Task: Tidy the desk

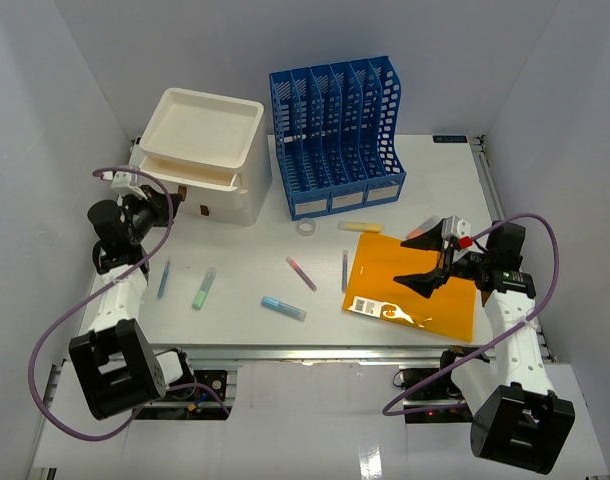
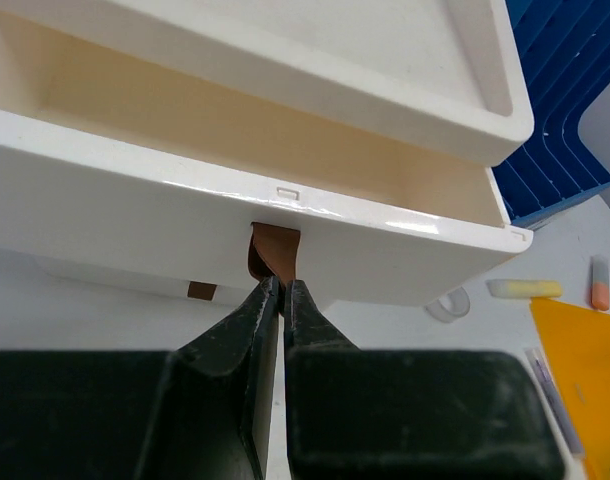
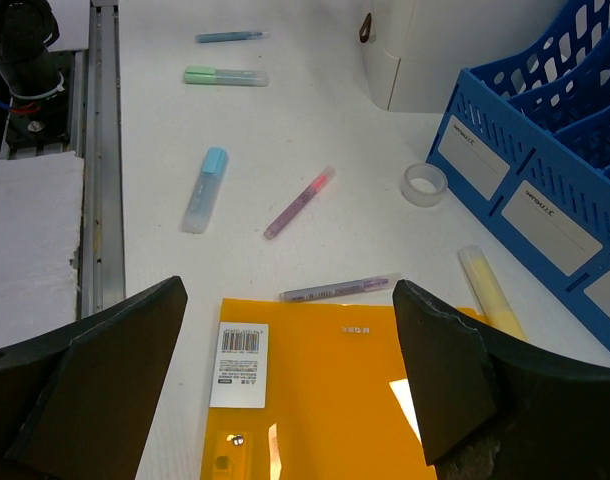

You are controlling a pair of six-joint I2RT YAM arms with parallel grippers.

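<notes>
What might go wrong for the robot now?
The small brown tab on the white plastic drawer might slip out of the shut left pincer. The flat orange plastic folder lies on the white desk, so the open right pincer above it might shove it into the thin purple pen at its edge.

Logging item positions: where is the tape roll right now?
In the top view, the tape roll lies just in front of the blue file rack, left of the yellow highlighter.
</notes>
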